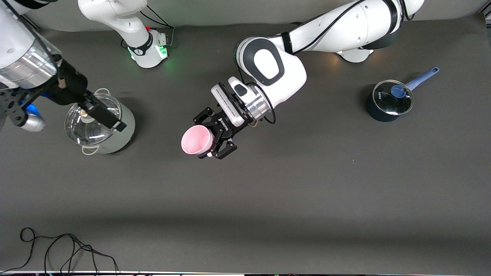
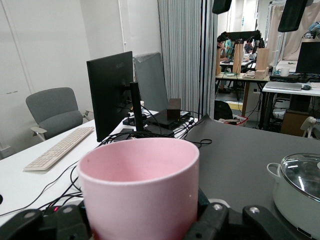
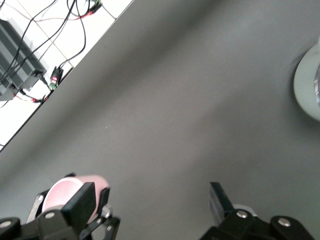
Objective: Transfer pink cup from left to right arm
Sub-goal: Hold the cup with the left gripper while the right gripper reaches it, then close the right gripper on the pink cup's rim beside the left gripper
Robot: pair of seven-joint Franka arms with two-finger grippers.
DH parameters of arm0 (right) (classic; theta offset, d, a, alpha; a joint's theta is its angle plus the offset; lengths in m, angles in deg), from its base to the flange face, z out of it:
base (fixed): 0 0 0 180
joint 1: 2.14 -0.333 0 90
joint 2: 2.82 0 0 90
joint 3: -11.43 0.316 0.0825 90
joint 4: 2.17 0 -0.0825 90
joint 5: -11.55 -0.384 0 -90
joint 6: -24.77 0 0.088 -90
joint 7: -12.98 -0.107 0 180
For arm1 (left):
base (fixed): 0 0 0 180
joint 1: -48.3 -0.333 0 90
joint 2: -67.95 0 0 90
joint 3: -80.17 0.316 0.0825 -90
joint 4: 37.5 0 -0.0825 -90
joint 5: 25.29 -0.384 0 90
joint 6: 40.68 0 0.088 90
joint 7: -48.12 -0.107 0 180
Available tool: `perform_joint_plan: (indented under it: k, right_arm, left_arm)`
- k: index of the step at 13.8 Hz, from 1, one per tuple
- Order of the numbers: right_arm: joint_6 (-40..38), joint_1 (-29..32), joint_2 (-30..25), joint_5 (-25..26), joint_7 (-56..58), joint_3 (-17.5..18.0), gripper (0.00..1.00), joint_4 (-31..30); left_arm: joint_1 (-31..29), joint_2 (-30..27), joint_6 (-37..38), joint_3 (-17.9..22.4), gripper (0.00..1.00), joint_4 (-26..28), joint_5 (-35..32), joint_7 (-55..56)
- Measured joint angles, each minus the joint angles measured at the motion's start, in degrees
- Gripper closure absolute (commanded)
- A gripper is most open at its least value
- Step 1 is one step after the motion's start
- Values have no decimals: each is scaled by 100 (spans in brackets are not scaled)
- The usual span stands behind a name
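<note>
The left gripper is hanging over the middle of the dark tabletop, its fingers clamping the pink cup, which is lying tilted with its mouth toward the right arm's end. The right gripper is hovering over the steel pot, fingers spread, grasping nothing.

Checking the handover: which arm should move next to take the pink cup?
Right, probably. Its right gripper hangs open over the lidded pot, empty, while the left gripper is shut on the pink cup, mid-table.
</note>
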Motion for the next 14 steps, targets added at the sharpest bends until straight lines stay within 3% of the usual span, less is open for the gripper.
perform_joint_plan:
  k: [5,14]
  right_arm:
    - [23,-768,442,-29,-831,27,0,258]
    - [321,-661,841,-855,-1052,13,0,340]
  left_arm:
    - [2,0,-13,6,100,-3,0,67]
    - [4,0,-14,17,100,-4,0,106]
